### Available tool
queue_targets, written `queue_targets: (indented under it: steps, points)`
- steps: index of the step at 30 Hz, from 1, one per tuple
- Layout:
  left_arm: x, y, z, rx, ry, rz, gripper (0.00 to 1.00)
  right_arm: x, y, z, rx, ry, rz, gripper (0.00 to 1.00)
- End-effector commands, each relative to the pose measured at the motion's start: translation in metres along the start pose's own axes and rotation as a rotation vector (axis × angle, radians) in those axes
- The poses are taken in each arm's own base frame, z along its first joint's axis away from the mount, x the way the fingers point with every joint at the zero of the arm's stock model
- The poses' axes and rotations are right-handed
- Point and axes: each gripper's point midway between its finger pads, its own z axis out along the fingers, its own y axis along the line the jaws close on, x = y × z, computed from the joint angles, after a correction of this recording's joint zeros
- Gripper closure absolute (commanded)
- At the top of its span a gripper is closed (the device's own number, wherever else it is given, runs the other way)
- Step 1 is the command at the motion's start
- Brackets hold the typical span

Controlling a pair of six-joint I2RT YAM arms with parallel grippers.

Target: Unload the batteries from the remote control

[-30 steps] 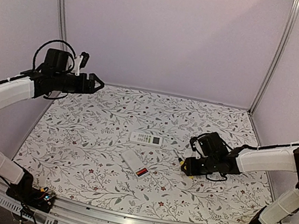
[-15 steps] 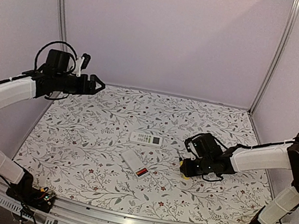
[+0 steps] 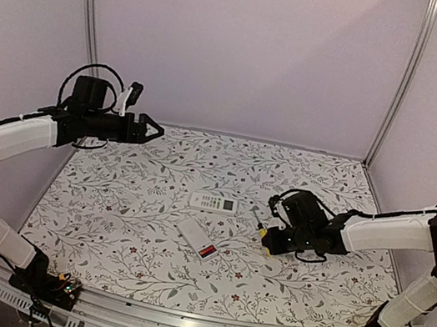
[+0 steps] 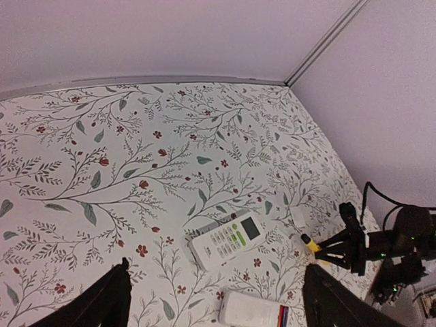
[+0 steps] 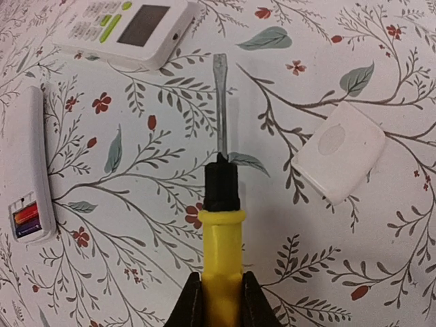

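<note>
Right claw (image 5: pixel 219 303), clamped on yellow-handled steel screwdriver (image 5: pixel 221 204), is nearer: 2 red-orange and dark cylindrical batteries (image 5: pixel 26 222) lie to its left. Left claw (image 3: pixel 153 128): jaws spread.

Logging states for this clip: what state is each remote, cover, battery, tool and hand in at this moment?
Face-down remote: battery bay open.
Batteries: seated in that bay.
Battery cover: off, lying loose.
Face-up remote: lying buttons up, nothing touching it.
Screwdriver: gripped by its yellow handle.
Right hand: shut on Screwdriver.
Left hand: open, empty, in the air.
</note>
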Motion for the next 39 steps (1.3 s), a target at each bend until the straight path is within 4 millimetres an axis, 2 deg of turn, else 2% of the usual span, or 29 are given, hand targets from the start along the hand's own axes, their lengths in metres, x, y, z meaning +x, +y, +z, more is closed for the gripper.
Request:
queue_targets:
  steps: [1, 8, 13, 18, 22, 25, 29, 32, 39]
  points:
    - [0.023, -0.045, 0.017, 0.193, 0.069, 0.049, 0.14, -0.039, 0.042, -0.035, -0.104, -0.175, -0.114, 1.0]
    - [0.071, -0.104, 0.038, 0.434, 0.236, 0.067, 0.16, -0.072, 0.096, -0.067, -0.169, -0.327, -0.268, 1.0]
    - [0.096, -0.124, 0.045, 0.526, 0.313, 0.037, 0.16, -0.09, 0.129, -0.076, -0.204, -0.387, -0.347, 1.0]
    - [0.11, -0.13, 0.049, 0.566, 0.365, 0.002, 0.19, -0.102, 0.152, -0.08, -0.228, -0.42, -0.404, 1.0]
    - [0.108, -0.136, 0.048, 0.614, 0.355, -0.011, 0.24, -0.104, 0.162, -0.079, -0.242, -0.428, -0.432, 1.0]
    - [0.109, -0.137, 0.049, 0.622, 0.361, -0.021, 0.3, -0.104, 0.167, -0.08, -0.253, -0.432, -0.446, 1.0]
    - [0.11, -0.135, 0.051, 0.617, 0.365, -0.032, 0.44, -0.103, 0.174, -0.08, -0.274, -0.437, -0.454, 1.0]
    - [0.11, -0.134, 0.051, 0.617, 0.364, -0.037, 0.5, -0.102, 0.179, -0.08, -0.285, -0.438, -0.462, 1.0]
    - [0.11, -0.134, 0.051, 0.626, 0.364, -0.045, 0.67, -0.098, 0.18, -0.075, -0.276, -0.427, -0.478, 1.0]
